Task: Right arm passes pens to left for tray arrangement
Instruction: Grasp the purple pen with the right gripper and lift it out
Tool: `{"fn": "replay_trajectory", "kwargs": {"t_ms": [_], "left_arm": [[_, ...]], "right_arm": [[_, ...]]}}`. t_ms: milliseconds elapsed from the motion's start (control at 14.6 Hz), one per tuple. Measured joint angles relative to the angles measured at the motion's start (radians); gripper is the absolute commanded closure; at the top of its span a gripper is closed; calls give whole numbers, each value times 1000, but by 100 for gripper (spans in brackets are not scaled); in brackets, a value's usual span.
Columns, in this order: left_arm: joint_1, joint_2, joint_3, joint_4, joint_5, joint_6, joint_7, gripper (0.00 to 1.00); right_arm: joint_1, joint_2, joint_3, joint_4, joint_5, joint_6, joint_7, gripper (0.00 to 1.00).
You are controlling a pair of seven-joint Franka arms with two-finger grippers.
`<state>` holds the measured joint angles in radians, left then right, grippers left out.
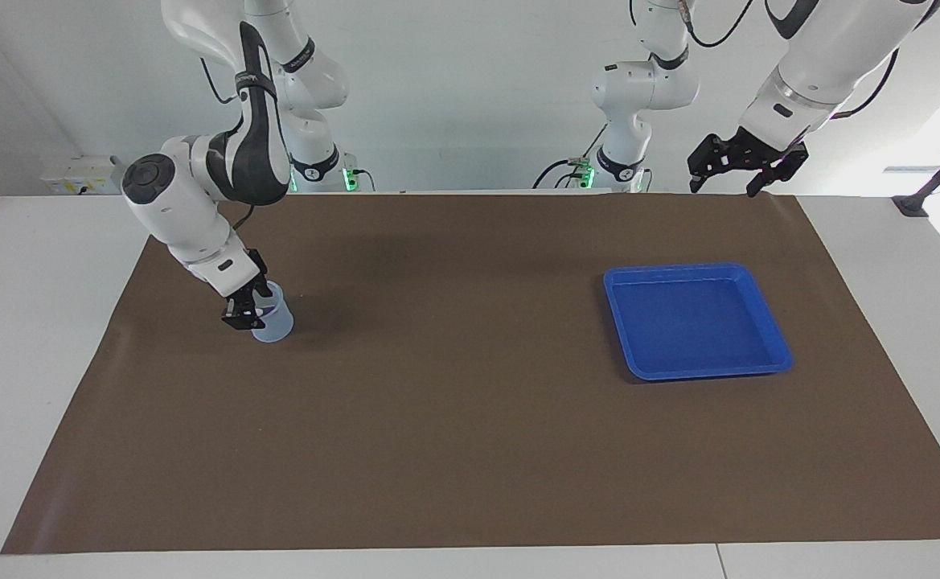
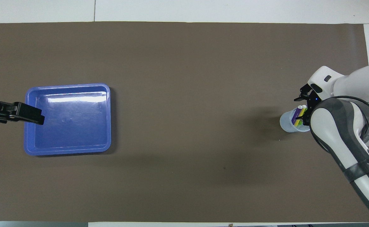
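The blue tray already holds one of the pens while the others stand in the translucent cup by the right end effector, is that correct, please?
Not quite: the blue tray holds nothing. The overhead view shows its whole floor bare, with the pens all standing in the translucent cup by the right end effector.
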<state>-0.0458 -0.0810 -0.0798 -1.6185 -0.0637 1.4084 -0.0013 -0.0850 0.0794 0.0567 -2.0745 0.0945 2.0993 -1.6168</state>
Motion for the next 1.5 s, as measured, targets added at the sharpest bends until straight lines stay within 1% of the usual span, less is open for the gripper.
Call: {"fn": "replay_trajectory", "kwargs": {"t_ms": [205,546,1024,1161,1297,1434,1502], "left_arm": [[0,0,0,0,0,0,0,0],[0,0,0,0,0,0,0,0],[0,0,0,0,0,0,-1,0],[0,0,0,0,0,0,-1,0],[0,0,0,0,0,0,-1,0],[0,0,0,0,0,0,-1,0],[0,0,0,0,0,0,-1,0]], "right_arm": [[0,-1,0,-2,0,0,-5,37],[-12,-1,-1,-9,0,0,-26,45],[-12,-4,-1,-16,0,0,-27,46],[-12,-4,-1,-17,0,0,-27,50],[-12,-4,-1,-17,0,0,-27,62],[-12,-5,-1,-18,0,1,-27,81],[-12,-5,-1,-18,0,1,-27,86]]}}
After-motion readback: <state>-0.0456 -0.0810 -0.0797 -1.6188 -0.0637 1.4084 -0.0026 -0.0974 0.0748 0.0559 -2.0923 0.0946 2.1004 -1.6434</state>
